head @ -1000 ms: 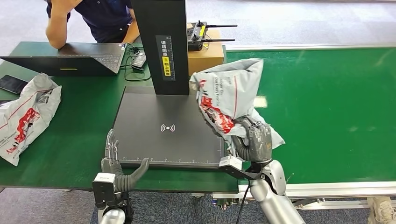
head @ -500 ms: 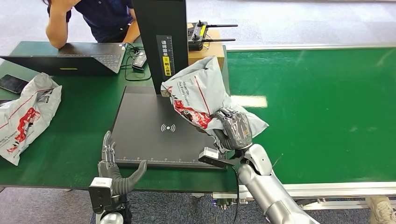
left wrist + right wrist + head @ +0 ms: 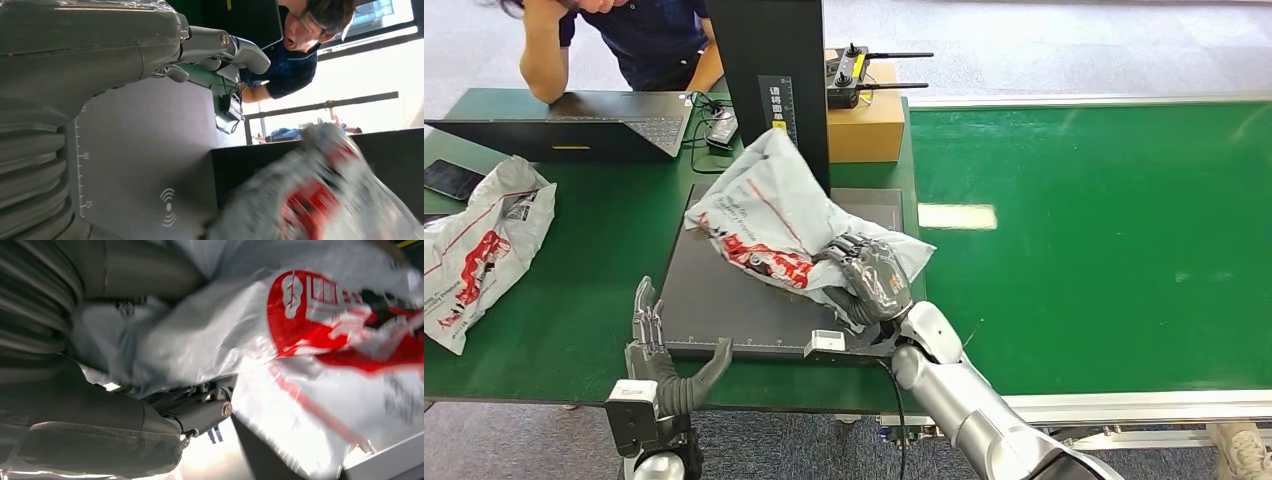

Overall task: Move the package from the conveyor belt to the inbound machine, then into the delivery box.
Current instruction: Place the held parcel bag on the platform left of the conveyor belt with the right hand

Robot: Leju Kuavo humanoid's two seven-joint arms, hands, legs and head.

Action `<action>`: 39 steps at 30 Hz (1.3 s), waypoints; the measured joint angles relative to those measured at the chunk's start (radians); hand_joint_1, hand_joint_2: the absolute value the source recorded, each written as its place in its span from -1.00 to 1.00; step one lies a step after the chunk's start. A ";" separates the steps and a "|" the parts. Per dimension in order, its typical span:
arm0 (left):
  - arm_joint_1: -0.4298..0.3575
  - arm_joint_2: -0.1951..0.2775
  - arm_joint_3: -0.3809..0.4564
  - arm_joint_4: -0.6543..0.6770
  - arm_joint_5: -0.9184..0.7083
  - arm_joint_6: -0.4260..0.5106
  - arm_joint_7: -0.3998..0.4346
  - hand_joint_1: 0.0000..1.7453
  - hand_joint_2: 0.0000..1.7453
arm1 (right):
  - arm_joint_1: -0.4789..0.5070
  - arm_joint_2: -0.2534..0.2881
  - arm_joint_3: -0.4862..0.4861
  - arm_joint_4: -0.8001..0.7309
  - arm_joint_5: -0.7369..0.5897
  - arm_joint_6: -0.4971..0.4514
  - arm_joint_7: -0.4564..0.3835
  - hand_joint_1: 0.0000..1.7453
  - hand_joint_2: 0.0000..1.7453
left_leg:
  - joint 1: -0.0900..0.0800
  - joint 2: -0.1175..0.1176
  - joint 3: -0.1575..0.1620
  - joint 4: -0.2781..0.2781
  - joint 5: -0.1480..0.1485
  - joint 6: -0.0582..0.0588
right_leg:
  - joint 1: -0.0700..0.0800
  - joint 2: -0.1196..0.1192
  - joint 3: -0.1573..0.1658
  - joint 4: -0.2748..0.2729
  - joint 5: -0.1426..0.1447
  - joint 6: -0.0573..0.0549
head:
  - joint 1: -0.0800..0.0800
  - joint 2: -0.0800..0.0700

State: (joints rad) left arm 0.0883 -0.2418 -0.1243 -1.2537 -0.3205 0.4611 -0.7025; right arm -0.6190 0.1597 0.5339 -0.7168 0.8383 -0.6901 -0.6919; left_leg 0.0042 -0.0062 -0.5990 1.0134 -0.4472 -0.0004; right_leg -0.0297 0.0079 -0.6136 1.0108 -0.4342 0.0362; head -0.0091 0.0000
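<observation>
My right hand (image 3: pixel 872 283) grips a grey plastic package (image 3: pixel 769 215) with red print and holds it over the dark scan plate of the inbound machine (image 3: pixel 724 300), against the machine's black column (image 3: pixel 774 70). The right wrist view has the package (image 3: pixel 310 340) pressed close against that hand (image 3: pixel 100 435). My left hand (image 3: pixel 664 350) stands open at the plate's near left corner, fingers apart and holding nothing. In the left wrist view the blurred package (image 3: pixel 325 195) hangs above the plate (image 3: pixel 145 150) beyond my left hand (image 3: pixel 100 45). The green conveyor belt (image 3: pixel 1124 230) stretches out to the right.
A second grey package (image 3: pixel 479 245) lies at the table's left edge beside a phone (image 3: pixel 449 180). A person (image 3: pixel 624 40) sits behind an open laptop (image 3: pixel 574 125). A cardboard box (image 3: pixel 864 125) carrying a remote controller (image 3: pixel 854 70) stands behind the machine.
My right hand has carried the package leftward from the belt's edge to over the scan plate and lowered it. My left hand has barely shifted.
</observation>
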 joint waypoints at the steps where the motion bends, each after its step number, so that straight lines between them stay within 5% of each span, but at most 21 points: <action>1: -0.005 0.000 -0.003 0.002 0.003 0.002 0.000 -1.00 1.00 | 0.001 0.006 0.009 0.003 0.003 0.000 0.000 -1.00 1.00 | 0.000 0.000 0.000 0.000 0.000 0.000 | 0.000 0.000 0.000 0.000 0.000 0.000 | 0.000 0.000; 8: -0.043 0.008 -0.038 0.038 0.023 0.021 0.000 -1.00 1.00 | 0.033 0.025 0.034 0.011 0.034 -0.002 0.019 -1.00 1.00 | 0.000 0.000 0.000 0.000 0.000 0.000 | 0.000 0.000 0.000 0.000 0.000 0.000 | 0.000 0.000; 18: -0.073 0.047 -0.123 0.092 0.093 0.078 0.000 -1.00 1.00 | 0.131 0.009 0.040 -0.054 -0.207 -0.005 -0.003 -1.00 1.00 | 0.000 0.000 0.000 0.000 0.000 0.000 | 0.000 0.000 -0.001 0.000 0.000 0.000 | 0.000 0.000; 25: -0.085 0.068 -0.167 0.113 0.102 0.113 0.000 -1.00 1.00 | 0.281 -0.041 0.037 -0.241 -0.414 0.027 -0.003 -1.00 1.00 | 0.000 0.000 0.000 0.000 0.000 0.000 | 0.000 0.000 -0.001 0.000 0.000 0.000 | 0.000 0.000; 39: -0.104 0.073 -0.126 0.122 -0.135 0.106 0.000 -1.00 1.00 | 0.616 -0.112 -0.053 -0.692 -0.589 0.144 -0.006 -1.00 1.00 | 0.000 0.000 0.000 0.000 -0.001 -0.001 | 0.000 0.000 -0.001 0.000 -0.001 -0.001 | 0.000 0.000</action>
State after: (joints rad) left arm -0.0161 -0.1691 -0.2502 -1.1321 -0.4555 0.5674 -0.7023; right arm -0.0034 0.0482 0.4807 -1.4087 0.2494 -0.5466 -0.6977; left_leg 0.0042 -0.0061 -0.5990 1.0131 -0.4484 -0.0010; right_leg -0.0297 0.0079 -0.6141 1.0103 -0.4351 0.0355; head -0.0090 0.0000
